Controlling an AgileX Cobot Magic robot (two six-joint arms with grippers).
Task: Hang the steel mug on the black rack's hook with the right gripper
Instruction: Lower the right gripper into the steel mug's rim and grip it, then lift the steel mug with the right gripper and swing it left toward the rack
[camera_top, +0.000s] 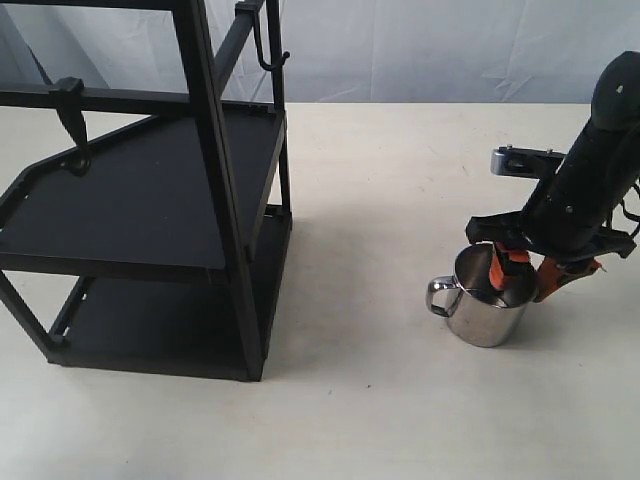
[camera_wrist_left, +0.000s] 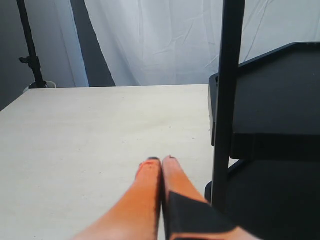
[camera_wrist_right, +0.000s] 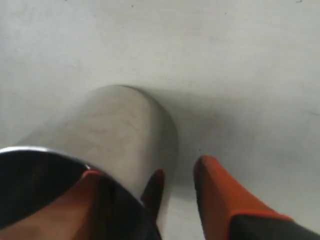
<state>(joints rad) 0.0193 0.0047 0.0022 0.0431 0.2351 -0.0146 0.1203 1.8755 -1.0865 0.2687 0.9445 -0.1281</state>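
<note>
The steel mug (camera_top: 487, 300) stands upright on the table at the right, its handle pointing left. My right gripper (camera_top: 522, 283) is open and straddles the mug's right wall. In the right wrist view one orange finger (camera_wrist_right: 87, 182) is inside the mug (camera_wrist_right: 115, 130), while the other finger (camera_wrist_right: 220, 195) is outside with a gap to the wall. The black rack (camera_top: 150, 190) stands at the left. The broad hook (camera_top: 70, 115) hangs over a horizontal bar above the rack's upper shelf. My left gripper (camera_wrist_left: 161, 160) is shut on nothing, beside a rack post (camera_wrist_left: 225, 110).
A thin J-shaped wire hook (camera_top: 266, 50) hangs at the rack's top right corner. Bare table lies between rack and mug. A white curtain backs the scene. In the left wrist view a dark stand (camera_wrist_left: 31, 55) rises beyond the table's far edge.
</note>
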